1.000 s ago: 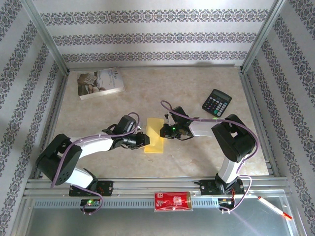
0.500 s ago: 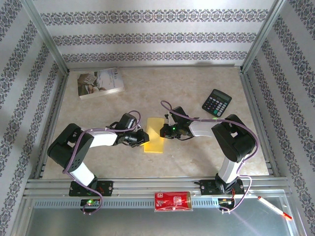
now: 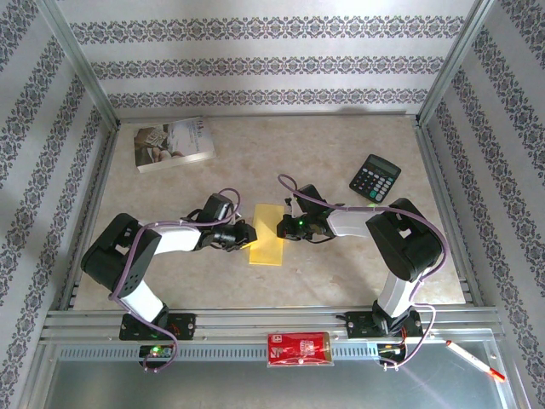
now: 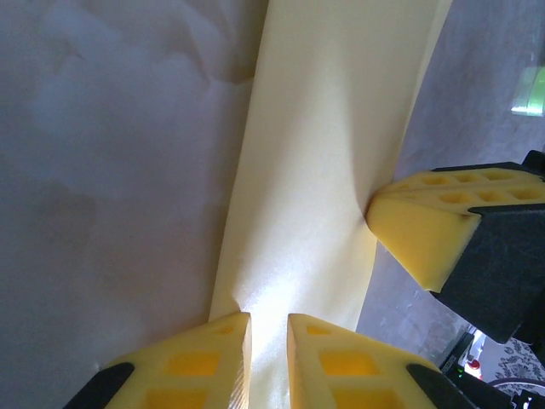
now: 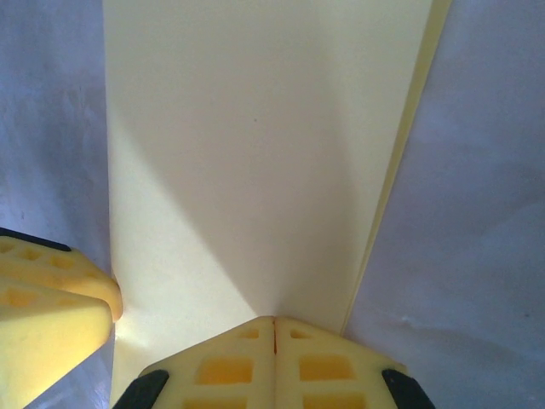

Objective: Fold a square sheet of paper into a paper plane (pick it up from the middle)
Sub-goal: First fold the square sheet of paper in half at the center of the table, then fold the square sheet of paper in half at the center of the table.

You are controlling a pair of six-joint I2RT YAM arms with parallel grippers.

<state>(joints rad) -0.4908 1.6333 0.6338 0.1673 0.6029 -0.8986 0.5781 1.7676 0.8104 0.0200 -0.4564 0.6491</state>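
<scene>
The square sheet of paper (image 3: 268,234) lies on the table's middle as a yellow rectangle folded in half. My left gripper (image 3: 248,238) rests on its left long edge. In the left wrist view the left gripper (image 4: 269,334) shows a narrow gap between its tips, which stand on the paper (image 4: 324,153), and the sheet puckers a little beside them. My right gripper (image 3: 284,228) is shut with its tips pressed on the sheet near the right edge. In the right wrist view the right gripper (image 5: 273,328) has nothing between its fingers, and the paper (image 5: 255,145) shows two layers at its right edge.
A white printed book (image 3: 173,143) lies at the back left and a black calculator (image 3: 375,178) at the back right. A red packet (image 3: 297,348) sits on the front rail between the arm bases. A pen (image 3: 475,360) lies at the front right.
The left arm's elbow has risen and swung inward, and its gripper has shifted slightly up along the paper's left edge. The right arm and the paper have stayed put.
</scene>
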